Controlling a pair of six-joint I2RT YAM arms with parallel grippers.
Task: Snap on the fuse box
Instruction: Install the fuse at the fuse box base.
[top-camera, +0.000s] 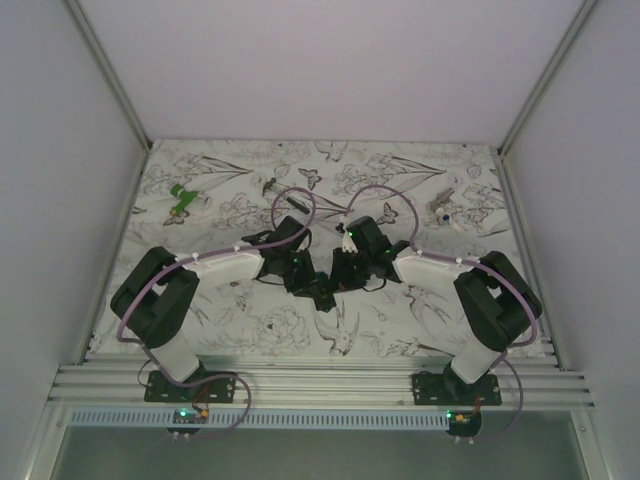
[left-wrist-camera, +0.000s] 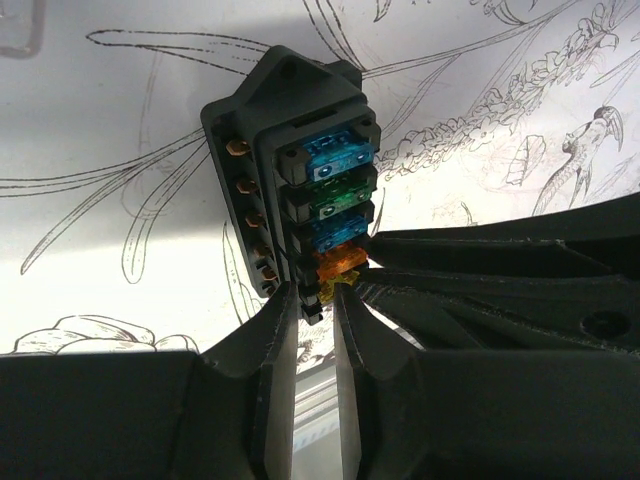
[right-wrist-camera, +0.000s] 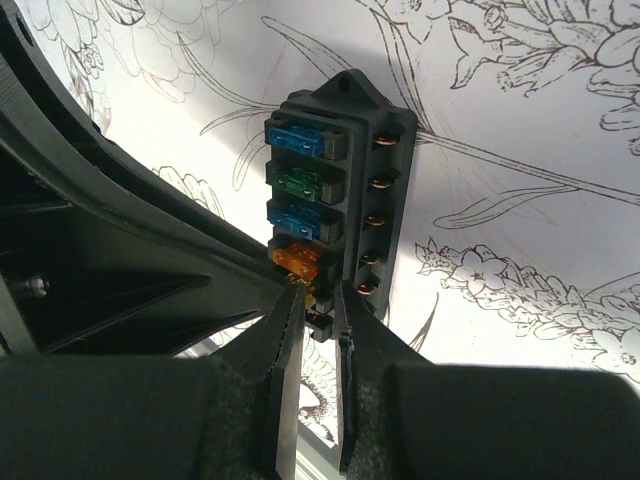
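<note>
The fuse box (left-wrist-camera: 300, 170) is a black rectangular box with an open face showing blue, green, orange and yellow fuses and brass terminals down its side. It is held above the flower-print table. My left gripper (left-wrist-camera: 316, 298) is shut on its near end. My right gripper (right-wrist-camera: 318, 302) is shut on the same end of the fuse box (right-wrist-camera: 335, 190) from the other side. In the top view both grippers, left (top-camera: 303, 283) and right (top-camera: 342, 280), meet at table centre with the box (top-camera: 322, 297) mostly hidden between them.
A small green piece (top-camera: 182, 200) lies at the far left. A thin dark tool (top-camera: 270, 187) lies at the far centre. A small pale clear piece (top-camera: 446, 215) lies at the far right. White walls enclose the table on three sides.
</note>
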